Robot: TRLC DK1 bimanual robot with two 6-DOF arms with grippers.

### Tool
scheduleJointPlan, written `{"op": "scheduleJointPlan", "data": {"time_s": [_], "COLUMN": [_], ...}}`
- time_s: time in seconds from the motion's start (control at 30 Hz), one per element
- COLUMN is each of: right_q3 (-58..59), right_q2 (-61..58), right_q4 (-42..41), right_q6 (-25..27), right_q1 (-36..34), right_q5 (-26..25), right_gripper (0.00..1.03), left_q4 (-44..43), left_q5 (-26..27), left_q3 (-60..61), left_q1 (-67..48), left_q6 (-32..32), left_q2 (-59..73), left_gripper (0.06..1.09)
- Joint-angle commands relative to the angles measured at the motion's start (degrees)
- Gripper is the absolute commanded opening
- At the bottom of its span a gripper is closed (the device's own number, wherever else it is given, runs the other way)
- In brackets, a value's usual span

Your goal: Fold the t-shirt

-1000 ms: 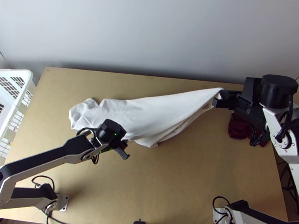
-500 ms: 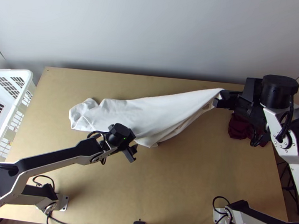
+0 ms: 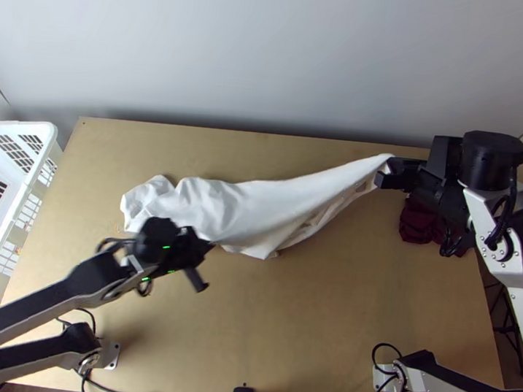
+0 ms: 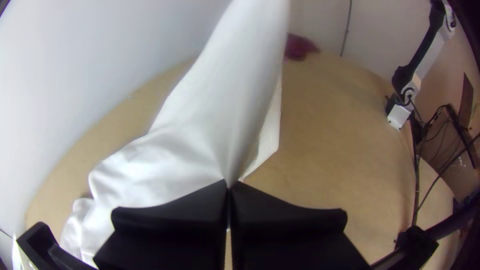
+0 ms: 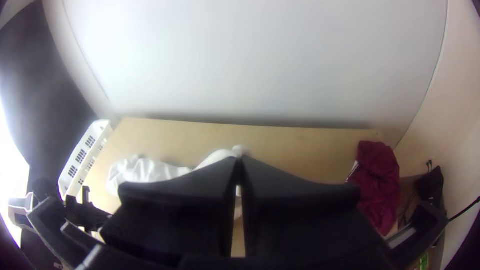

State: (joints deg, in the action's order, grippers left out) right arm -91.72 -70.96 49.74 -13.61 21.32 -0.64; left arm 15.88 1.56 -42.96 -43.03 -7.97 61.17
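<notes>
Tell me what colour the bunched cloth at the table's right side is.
Dark red, clearest in the right wrist view.

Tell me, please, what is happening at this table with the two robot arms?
The two arms are handling a white t-shirt. The right gripper holds one end raised toward the table's right side, and the left gripper pinches the near edge, with creases running to its fingertips. The other end lies bunched on the table at the left. The shirt is not folded yet. A dark red cloth lies crumpled at the right side.
</notes>
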Motion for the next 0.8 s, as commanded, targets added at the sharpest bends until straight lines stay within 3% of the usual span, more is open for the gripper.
{"op": "scheduleJointPlan", "data": {"time_s": [0.0,0.1,0.13,0.23,0.27,0.33,0.5,0.6,0.7,0.77], "right_q3": [2.07,6.38,7.7,10.42,10.42,9.9,9.02,9.19,8.49,7.79], "right_q2": [-1.64,-4.63,-5.77,-7.53,-7.97,-9.02,-11.04,-12.8,-13.33,-13.5], "right_q4": [-0.08,-0.78,-0.78,-0.78,-0.96,-2.1,-5.61,-5.97,-6.49,-6.58], "right_q6": [1.65,4.47,5.52,7.72,7.89,8.24,7.63,7.37,5.26,4.55], "right_q1": [1.88,2.5,2.58,2.67,2.67,2.32,0.3,0.3,0.65,1.0], "right_q5": [0.47,0.47,0.56,0.56,0.56,1.08,1.08,1.08,1.0,1.08], "right_gripper": [0.03,0.04,0.16,0.84,0.94,0.99,0.99,0.99,0.99,0.99], "left_q4": [19.01,31.14,32.55,39.4,42.92,49.16,64.54,62.08,55.49,50.3], "left_q5": [7.75,11.71,11.88,12.06,12.68,15.31,28.67,28.67,23.93,23.49], "left_q3": [1.12,-3.36,-4.94,-12.32,-15.49,-21.55,-33.24,-33.68,-34.91,-36.67], "left_q1": [3.39,-0.39,-2.41,-7.51,-8.74,-10.32,-14.37,-14.89,-10.41,-6.19], "left_q6": [-0.21,-0.21,-0.03,-0.73,-1.26,-1.44,-0.03,3.92,7.0,8.32], "left_q2": [-20.39,-22.93,-24.6,-26.8,-26.54,-26.19,-24.87,-24.6,-20.91,-19.51], "left_gripper": [0.09,0.09,0.09,0.09,0.09,0.09,0.09,0.09,0.09,0.09]}}
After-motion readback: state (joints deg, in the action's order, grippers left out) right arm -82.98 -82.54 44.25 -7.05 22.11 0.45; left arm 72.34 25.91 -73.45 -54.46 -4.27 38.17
